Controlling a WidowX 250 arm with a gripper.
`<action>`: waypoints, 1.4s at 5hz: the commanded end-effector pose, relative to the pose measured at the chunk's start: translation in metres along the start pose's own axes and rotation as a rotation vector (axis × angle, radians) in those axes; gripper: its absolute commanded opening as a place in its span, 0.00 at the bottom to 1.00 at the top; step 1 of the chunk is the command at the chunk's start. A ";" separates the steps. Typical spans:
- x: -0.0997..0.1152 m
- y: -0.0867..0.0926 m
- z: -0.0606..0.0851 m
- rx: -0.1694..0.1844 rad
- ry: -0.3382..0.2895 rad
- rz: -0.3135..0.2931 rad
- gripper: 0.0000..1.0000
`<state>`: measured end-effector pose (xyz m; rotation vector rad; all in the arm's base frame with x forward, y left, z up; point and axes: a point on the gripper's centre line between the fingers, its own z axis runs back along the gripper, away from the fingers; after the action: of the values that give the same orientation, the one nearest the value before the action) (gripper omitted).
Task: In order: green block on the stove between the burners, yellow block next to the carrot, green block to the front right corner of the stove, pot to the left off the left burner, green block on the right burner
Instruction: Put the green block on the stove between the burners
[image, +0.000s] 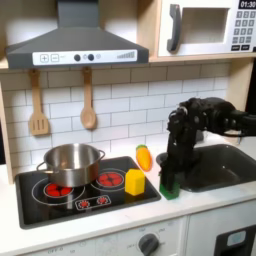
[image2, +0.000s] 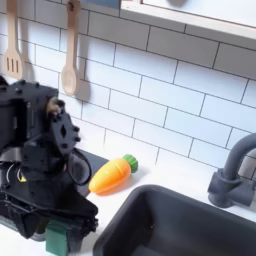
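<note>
The green block (image: 168, 188) sits on the white counter just right of the stove (image: 60, 205), and it also shows low in the second exterior view (image2: 57, 238). My gripper (image: 171, 180) has come down over it, open, with its fingers around the block's top. The yellow block (image: 134, 182) rests on the stove's right edge beside the right burner (image: 104, 180). The pot (image: 70, 163) stands on the left burner (image: 52, 190). Behind the yellow block, against the tiles, lies the carrot (image: 144, 156), which is also in the second exterior view (image2: 112, 173).
A dark sink (image: 215, 165) lies right of the gripper, with its faucet (image2: 234, 172) in the second exterior view. A spatula (image: 38, 105) and a wooden spoon (image: 88, 100) hang on the tiled wall. The range hood (image: 75, 45) and a microwave (image: 205, 25) are overhead.
</note>
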<state>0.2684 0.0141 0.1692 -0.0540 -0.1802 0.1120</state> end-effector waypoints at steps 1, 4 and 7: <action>0.009 0.000 -0.006 -0.005 0.021 0.016 1.00; 0.014 -0.001 -0.035 0.009 0.090 0.022 1.00; 0.015 -0.006 -0.042 0.017 0.095 0.000 0.00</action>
<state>0.2923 0.0089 0.1317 -0.0403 -0.0876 0.1140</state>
